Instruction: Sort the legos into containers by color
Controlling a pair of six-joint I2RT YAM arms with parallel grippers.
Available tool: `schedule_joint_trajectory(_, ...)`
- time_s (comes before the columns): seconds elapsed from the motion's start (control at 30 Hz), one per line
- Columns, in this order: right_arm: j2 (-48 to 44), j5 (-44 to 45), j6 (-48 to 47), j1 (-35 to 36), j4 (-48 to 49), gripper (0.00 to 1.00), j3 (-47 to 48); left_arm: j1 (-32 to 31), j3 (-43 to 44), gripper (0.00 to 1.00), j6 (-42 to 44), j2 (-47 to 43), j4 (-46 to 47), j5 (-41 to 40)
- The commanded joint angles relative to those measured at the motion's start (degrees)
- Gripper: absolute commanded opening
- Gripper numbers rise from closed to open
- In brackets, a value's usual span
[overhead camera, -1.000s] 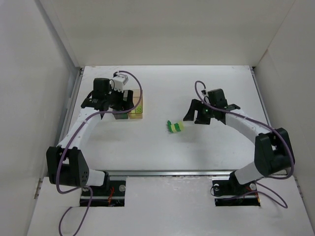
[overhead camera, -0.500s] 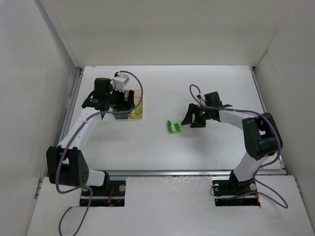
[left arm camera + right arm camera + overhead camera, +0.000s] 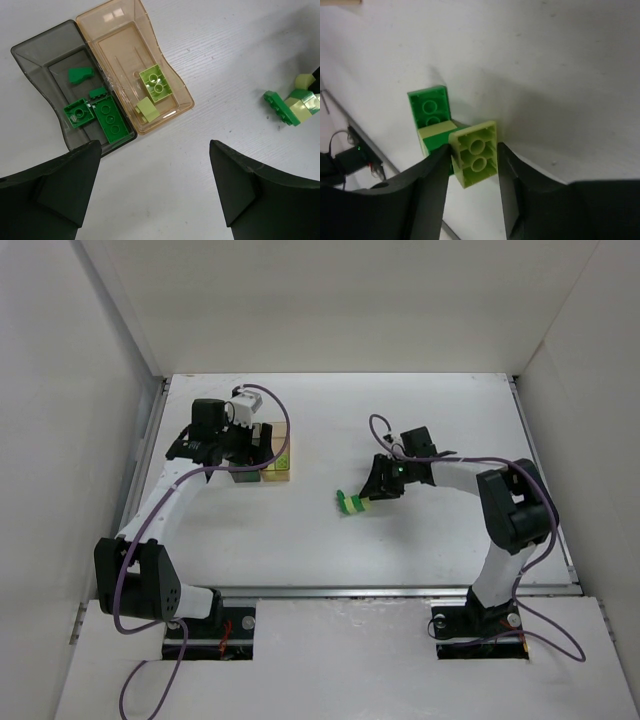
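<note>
Right pincer (image 3: 472, 150) straddles the pale brick (image 3: 475, 161), jaws half-narrowed along its long sides, grip not certain; brick sits well right of the boxes (image 3: 120, 55); left pincer (image 3: 150, 186) hovers there, wide, empty.

White table (image 3: 420, 420) with containers (image 3: 120, 50), clustered legos (image 3: 353, 501)

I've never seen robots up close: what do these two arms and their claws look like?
The left arm and right arm are white tubes joined by chunky black joints, with a purple cable looping along each. The left gripper and right gripper are each two broad matte-black wedges. A white camera box tops the left wrist.
</note>
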Motion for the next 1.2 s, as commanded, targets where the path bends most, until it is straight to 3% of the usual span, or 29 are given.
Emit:
schedule_joint_trajectory(0.0,1.2,1.5,-1.4,0.6,0.8,0.46,-0.2,-0.2,2.0,0.86,-0.7,-1.1,-0.5,0.2)
schedule_joint_trajectory(0.13,0.5,2.1,-1.4,0.6,0.8,0.20,-0.3,-0.2,2.0,0.85,-0.7,-1.1,-0.5,-0.3)
schedule_joint_trajectory(0.33,-2.2,2.1,-0.8,1.7,0.8,0.00,-0.3,-0.7,2.0,0.83,1.8,-1.1,-1.1,3.5)
schedule_joint_trajectory(0.43,-3.7,2.1,-0.3,2.9,0.8,0.00,0.3,-2.1,1.5,0.82,5.6,-1.1,-2.4,5.5)
schedule_joint_trajectory(0.57,-4.8,2.6,1.0,3.5,0.8,0.00,0.3,-8.1,0.8,0.86,16.8,-0.5,-6.6,11.5)
schedule_joint_trajectory(0.83,-6.1,2.6,1.0,4.0,0.8,0.00,0.8,-21.5,-1.0,0.85,44.7,2.3,-10.6,11.7)
schedule_joint_trajectory(1.03,-10.7,1.4,-0.6,4.0,0.8,0.00,0.2,-22.1,-10.6,0.88,74.1,-3.2,-2.3,15.1)
schedule_joint_trajectory(1.17,-10.7,-1.7,-1.3,4.0,0.8,0.00,0.2,-22.6,-12.7,0.89,83.2,-2.1,2.6,16.5)
